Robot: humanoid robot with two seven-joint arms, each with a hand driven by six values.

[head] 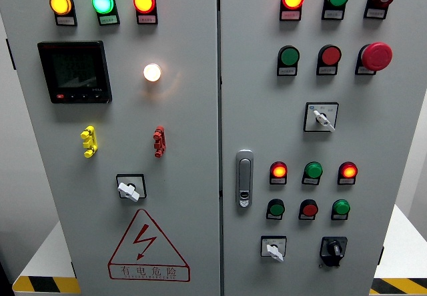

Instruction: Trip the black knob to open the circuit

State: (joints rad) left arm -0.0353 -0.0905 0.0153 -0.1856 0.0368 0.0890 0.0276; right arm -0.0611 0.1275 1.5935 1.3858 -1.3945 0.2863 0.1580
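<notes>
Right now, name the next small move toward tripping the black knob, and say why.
Probably raise the right hand toward the black knob at the right door's lower right corner: neither hand is in view yet, and the knob stands untouched beside the white-handled switch.

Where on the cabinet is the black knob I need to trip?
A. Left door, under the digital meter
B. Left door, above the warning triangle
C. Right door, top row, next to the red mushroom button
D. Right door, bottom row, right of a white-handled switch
D: the black knob sits at the bottom of the right door, just right of a white-handled switch; neither robot hand is in view.
</notes>
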